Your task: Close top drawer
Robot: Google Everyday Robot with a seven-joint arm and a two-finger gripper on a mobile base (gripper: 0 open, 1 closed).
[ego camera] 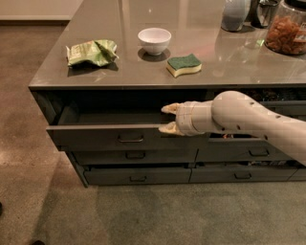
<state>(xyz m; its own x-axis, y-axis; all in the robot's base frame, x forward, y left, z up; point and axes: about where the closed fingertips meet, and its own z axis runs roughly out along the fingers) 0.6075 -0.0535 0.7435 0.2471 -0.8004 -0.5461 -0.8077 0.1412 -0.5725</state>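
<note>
The top drawer (105, 136) is a wide dark grey drawer under the left half of the counter, pulled out a short way, with a small loop handle (130, 139) at the centre of its front. Part of its smooth grey inside (114, 117) shows. My gripper (168, 118) is at the drawer's right end, its cream fingers (169, 108) pointing left. The lower finger rests at the top edge of the drawer front and the upper one is over the drawer's inside. The fingers are spread apart and hold nothing.
On the grey counter (158, 72) lie a crumpled green bag (92, 52), a white bowl (154, 40) and a green-yellow sponge (183, 65). A jar (285, 28) and a jug (235, 14) stand at the back right. Other grey drawers (136, 175) are below.
</note>
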